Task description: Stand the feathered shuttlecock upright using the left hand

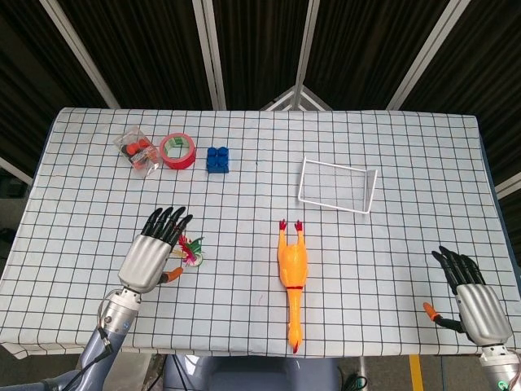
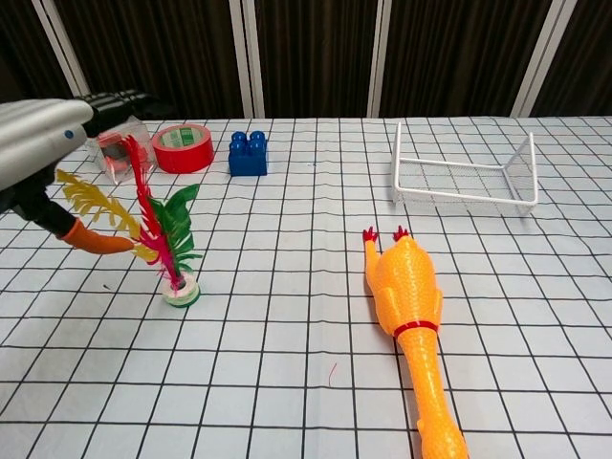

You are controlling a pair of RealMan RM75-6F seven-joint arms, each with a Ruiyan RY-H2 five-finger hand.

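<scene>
At the lower left of the counter [image 1: 407,163], the feathered shuttlecock [image 2: 163,244] stood on its base beside the open, empty left hand [image 1: 151,252], likely light, tippy, best held by its firm base.

Shuttlecock [image 2: 170,251] stands on the table [image 1: 391,163] at front left, left hand [image 1: 151,252] just beside it. Right of it lies the rubber chicken [image 1: 293,277], wire basket [image 1: 338,184] behind. Far back left: tape roll [image 1: 177,151], toy block [image 1: 217,159] to its right.
</scene>
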